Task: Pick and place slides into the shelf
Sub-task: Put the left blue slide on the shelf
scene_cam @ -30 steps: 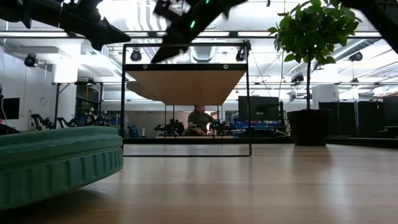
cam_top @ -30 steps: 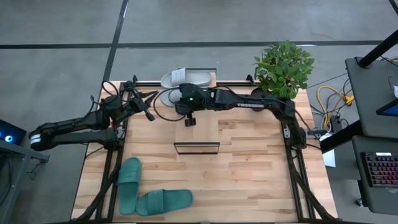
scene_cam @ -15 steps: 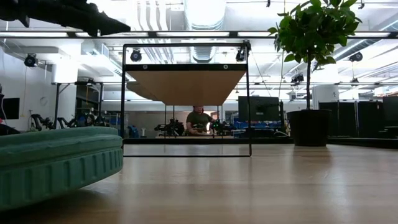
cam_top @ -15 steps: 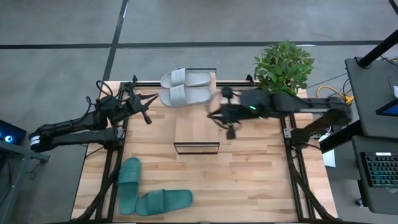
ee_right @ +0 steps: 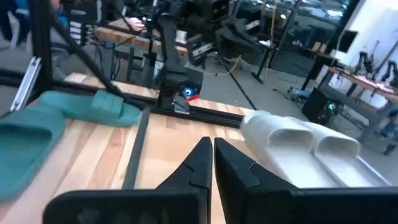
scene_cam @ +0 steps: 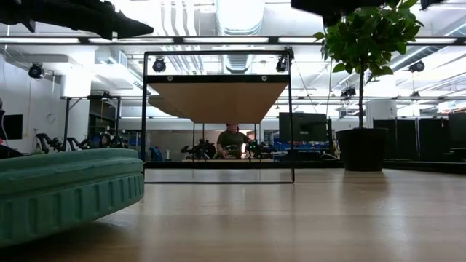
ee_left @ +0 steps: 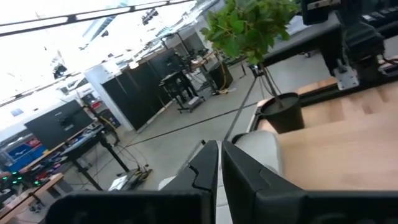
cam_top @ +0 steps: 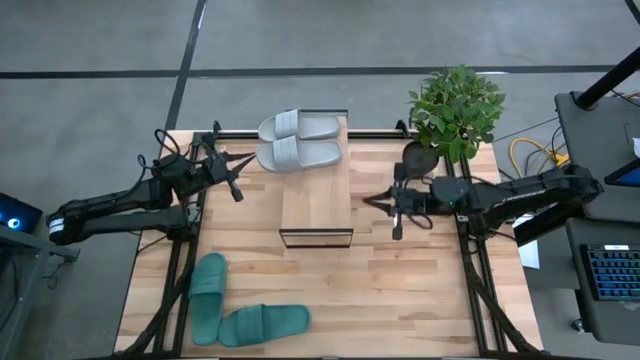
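Two pale grey-white slides (cam_top: 298, 127) (cam_top: 298, 154) lie side by side, soles down, on the far end of the shelf's (cam_top: 316, 210) plank top. Two teal slides (cam_top: 208, 296) (cam_top: 265, 323) rest on the tabletop at the near left; one fills the low view's left (scene_cam: 65, 193). My left gripper (cam_top: 245, 158) is shut, level, just left of the white slides (ee_left: 261, 146) and apart from them. Also shut, my right gripper (cam_top: 368, 200) hovers right of the shelf and points toward it; its wrist view shows the white slides (ee_right: 298, 143) and the teal slides (ee_right: 56, 118).
A potted plant (cam_top: 455, 110) stands at the table's far right corner. A desk with a keyboard (cam_top: 612, 270) is beyond the right edge. A person (scene_cam: 233, 140) sits in the room behind the shelf frame (scene_cam: 218, 116). Bare tabletop (cam_top: 400, 290) lies at the near right.
My right gripper has pulled back from over the white slides at the shelf's far end toward the table's right edge, staying shut and turning as it went. My left gripper has rolled a little in place. The slides have kept still.
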{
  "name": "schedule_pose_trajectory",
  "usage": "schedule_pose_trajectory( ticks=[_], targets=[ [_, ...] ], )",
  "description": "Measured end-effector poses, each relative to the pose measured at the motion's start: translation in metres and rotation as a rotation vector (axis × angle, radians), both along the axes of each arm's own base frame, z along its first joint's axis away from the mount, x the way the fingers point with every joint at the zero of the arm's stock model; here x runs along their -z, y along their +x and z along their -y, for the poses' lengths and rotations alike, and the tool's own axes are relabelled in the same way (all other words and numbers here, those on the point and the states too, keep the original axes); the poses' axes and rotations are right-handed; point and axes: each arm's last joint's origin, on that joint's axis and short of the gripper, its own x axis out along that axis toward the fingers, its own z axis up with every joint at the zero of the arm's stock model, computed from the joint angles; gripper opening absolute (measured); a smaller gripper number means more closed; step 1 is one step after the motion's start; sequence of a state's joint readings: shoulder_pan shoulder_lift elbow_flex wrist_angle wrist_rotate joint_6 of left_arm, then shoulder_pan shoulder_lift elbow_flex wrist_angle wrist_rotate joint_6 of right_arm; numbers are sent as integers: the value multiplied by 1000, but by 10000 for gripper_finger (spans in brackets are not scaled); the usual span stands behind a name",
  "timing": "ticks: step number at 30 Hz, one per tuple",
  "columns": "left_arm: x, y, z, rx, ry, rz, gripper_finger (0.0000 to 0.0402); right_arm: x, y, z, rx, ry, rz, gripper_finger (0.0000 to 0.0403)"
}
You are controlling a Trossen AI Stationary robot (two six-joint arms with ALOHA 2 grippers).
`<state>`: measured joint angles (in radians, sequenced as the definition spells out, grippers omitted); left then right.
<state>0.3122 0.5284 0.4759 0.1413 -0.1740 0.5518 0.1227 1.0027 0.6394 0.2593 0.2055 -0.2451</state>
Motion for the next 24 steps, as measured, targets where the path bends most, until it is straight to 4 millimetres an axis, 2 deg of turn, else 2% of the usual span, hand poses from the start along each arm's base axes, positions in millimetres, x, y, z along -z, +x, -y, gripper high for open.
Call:
schedule_pose_trajectory(
  ticks=[6, 10, 12, 15, 18, 21, 24],
  targets=[
    [6, 9, -2, 20, -3, -24, 5, 42, -2, -6, -35, -151, 167, 8],
    [10, 17, -1, 130, -4, -47, 15, 69, 1, -7, -55, -193, 130, 9],
    [11, 20, -1, 187, -32, -40, 30, 77, 4, -7, -57, -271, 107, 9],
    [15, 24, 0, 247, -76, -56, 68, 72, 9, -8, -53, -335, 145, 9],
    [18, 28, -1, 252, -143, -55, 119, 68, 14, -9, -51, -285, 156, 8],
    [18, 30, -2, 252, -282, -32, 167, 67, 15, -9, -50, -260, 160, 9],
    [9, 27, -1, 237, -436, -59, 195, 65, 12, -8, -51, -268, 156, 9]
  ],
)
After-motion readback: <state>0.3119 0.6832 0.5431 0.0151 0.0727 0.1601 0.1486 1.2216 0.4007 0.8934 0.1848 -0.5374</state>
